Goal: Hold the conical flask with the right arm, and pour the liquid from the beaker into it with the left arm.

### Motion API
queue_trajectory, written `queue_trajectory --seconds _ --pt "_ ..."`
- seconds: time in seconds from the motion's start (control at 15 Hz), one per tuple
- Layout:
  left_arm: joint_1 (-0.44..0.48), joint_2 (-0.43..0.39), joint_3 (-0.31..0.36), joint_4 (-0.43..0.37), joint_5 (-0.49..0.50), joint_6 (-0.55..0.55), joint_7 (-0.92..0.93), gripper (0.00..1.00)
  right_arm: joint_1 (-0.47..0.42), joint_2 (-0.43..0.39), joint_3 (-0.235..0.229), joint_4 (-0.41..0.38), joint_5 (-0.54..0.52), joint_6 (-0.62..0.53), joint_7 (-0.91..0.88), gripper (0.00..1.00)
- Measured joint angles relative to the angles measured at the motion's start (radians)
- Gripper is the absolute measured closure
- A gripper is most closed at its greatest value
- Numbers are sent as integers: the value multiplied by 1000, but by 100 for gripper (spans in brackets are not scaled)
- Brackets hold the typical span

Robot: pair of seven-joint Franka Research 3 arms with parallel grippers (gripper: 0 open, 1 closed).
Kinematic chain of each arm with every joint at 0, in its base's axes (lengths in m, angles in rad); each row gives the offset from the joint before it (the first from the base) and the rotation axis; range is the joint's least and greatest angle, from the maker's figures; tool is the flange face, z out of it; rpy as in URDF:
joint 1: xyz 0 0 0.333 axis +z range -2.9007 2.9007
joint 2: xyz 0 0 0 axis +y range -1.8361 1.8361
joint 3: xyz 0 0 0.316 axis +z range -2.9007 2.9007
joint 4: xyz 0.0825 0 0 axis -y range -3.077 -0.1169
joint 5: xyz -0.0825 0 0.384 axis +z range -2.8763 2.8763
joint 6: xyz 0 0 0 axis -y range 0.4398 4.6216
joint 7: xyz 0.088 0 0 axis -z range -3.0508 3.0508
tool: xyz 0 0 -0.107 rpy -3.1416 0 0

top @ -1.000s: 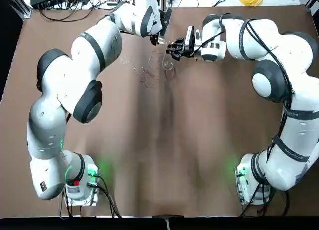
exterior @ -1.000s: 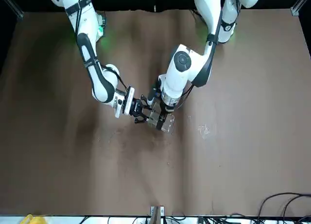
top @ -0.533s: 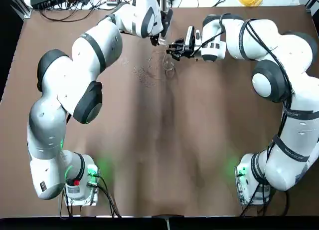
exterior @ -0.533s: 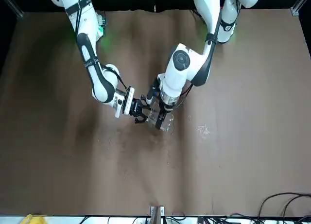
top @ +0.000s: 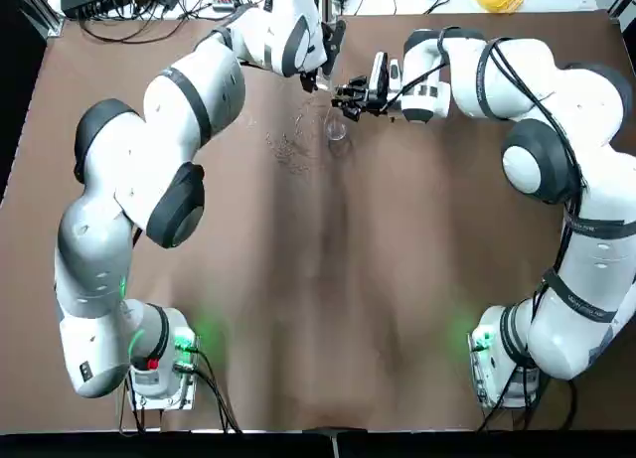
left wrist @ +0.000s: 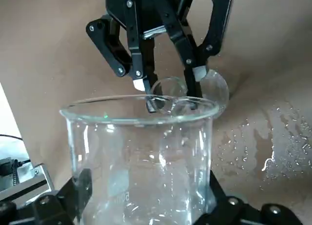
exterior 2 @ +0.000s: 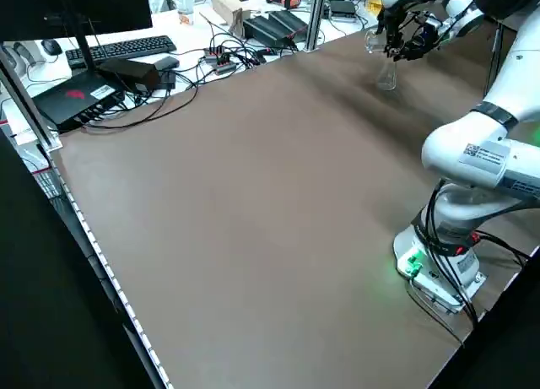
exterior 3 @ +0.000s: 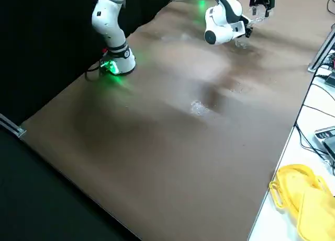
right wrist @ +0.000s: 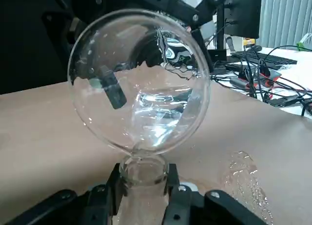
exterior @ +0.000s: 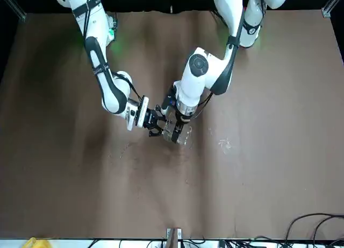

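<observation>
Front view: left end effector [exterior: 173, 134] pinches the beaker [exterior: 180, 133], right end effector [exterior: 155, 124] pinches the conical flask [top: 336, 130], mid-table.

The left arm [top: 149, 170] is glossy white with grey joint caps and bare segments, while the right arm [top: 556, 150] is white with black cables strapped along it. Both end in black 2-finger grippers (linkage bars studded with small silver screws). Each base glows green, with cables trailing off behind.
</observation>
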Motion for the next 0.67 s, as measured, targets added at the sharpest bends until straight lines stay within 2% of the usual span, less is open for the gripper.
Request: queue_trajectory --seconds 0.67 --pt "1 0 4 0 -3 0 -40 2 0 0 0 0 0 1 0 61"
